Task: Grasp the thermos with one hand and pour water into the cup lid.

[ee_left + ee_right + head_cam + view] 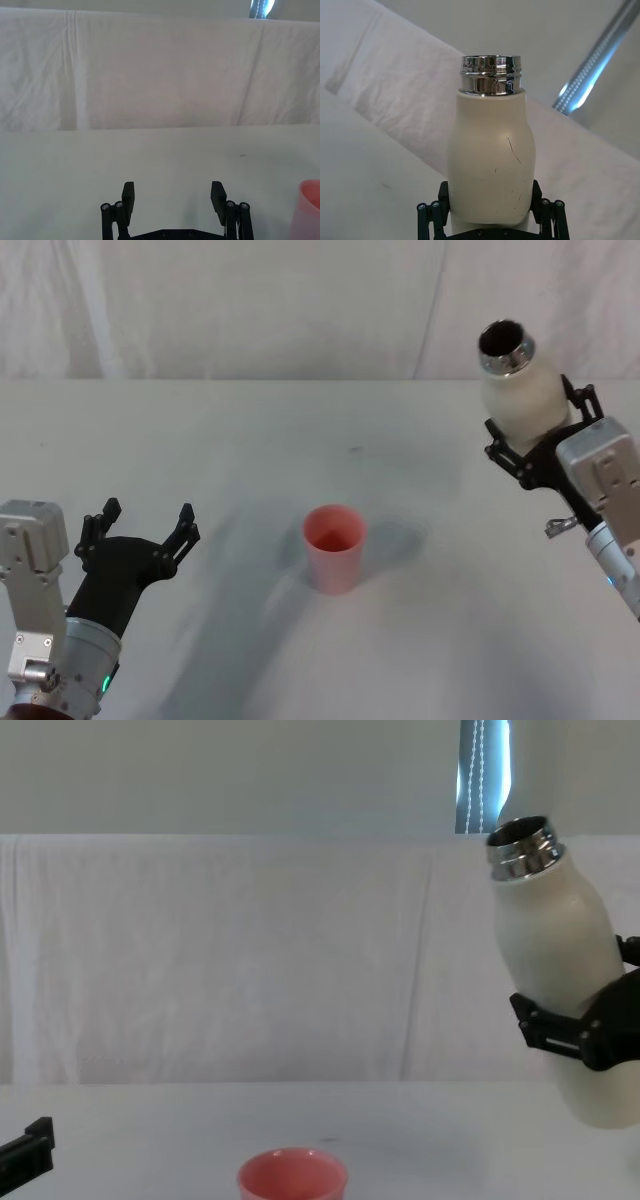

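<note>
1. Head view: right gripper (535, 445) clamped round thermos (522, 392), lifted well right of cup lid (334, 546); left gripper (139, 530) open, idle, left of it.
2. Right wrist view: jaws hugging thermos (491, 160) low down.
3. Chest view: thermos (555, 950) neck tilted left, toward cup lid (292, 1175).

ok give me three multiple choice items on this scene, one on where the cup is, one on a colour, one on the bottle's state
1. Where does the cup lid stand?
A. on the table between the two arms
B. in the left gripper
C. on top of the thermos

2. What colour is the thermos body?
A. blue
B. cream-white
C. black

3. How is the thermos held?
A. lying on the table
B. upright on the table
C. lifted off the table and tilted, in the right gripper

Answers: 1 A, it stands alone mid-table while the left gripper hangs open. 2 B, cream-white under a steel neck. 3 C, the chest view shows it raised and leaning.
</note>
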Available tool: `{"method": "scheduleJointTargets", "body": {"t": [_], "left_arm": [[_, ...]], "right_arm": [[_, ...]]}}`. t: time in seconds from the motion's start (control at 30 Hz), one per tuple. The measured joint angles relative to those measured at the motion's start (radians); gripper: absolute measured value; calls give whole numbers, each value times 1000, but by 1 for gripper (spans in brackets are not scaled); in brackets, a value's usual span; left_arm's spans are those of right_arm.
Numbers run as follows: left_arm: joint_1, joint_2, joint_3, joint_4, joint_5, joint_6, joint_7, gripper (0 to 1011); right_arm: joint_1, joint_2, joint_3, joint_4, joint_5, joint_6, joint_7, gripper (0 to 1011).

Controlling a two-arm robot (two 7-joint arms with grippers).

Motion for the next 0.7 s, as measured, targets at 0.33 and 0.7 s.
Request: {"method": "scheduleJointTargets", "body": {"t": [0.33, 0.7], "left_arm": [[0, 0, 0, 0, 0, 0, 0, 1001], [0, 0, 0, 0, 0, 0, 0, 1001]], "right_arm": [[11, 56, -50, -1, -76, -34, 15, 955], [31, 106, -116, 3, -230, -35, -21, 955]]}}
